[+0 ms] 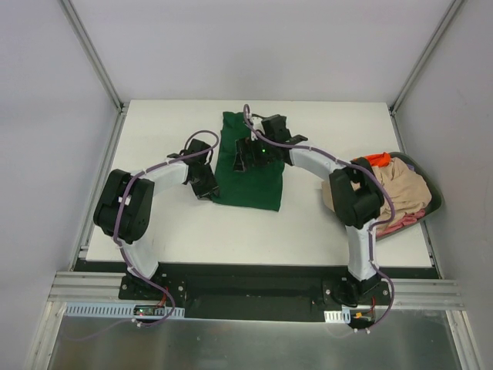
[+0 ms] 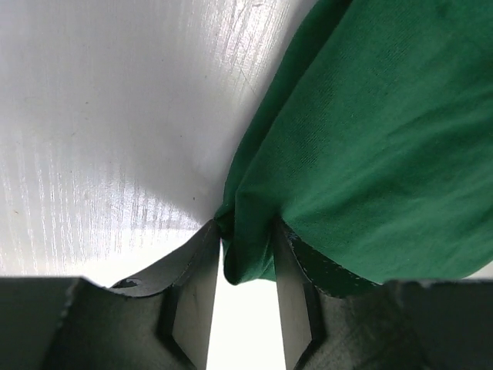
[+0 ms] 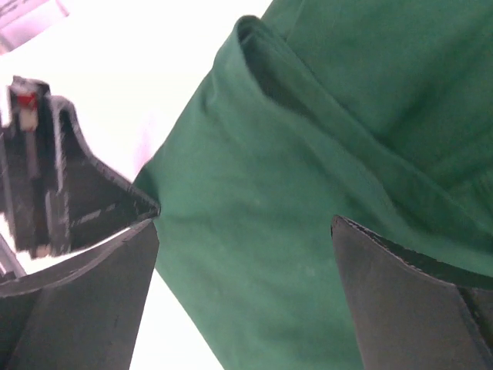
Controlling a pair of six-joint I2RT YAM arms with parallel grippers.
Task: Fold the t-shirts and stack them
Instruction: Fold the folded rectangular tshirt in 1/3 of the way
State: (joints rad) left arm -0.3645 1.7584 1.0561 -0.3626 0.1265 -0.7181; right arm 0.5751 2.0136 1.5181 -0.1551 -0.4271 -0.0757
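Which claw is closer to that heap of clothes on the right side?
The right. The right gripper is open over the middle of the green shirt. The left gripper pinches the shirt's edge on the side away from the heap of clothes, so it is farther.

White table (image 1: 231, 235), grey walls (image 1: 46, 116), aluminium corner posts (image 1: 92, 52).

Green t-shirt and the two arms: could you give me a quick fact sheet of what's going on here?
Green t-shirt: partly folded, lying on the white table
Left gripper: pinching the shirt's left edge
Right gripper: open, over the shirt's far part
Other shirts: beige, pink and orange, heaped in the dark basket at the right
Folded stack: none yet
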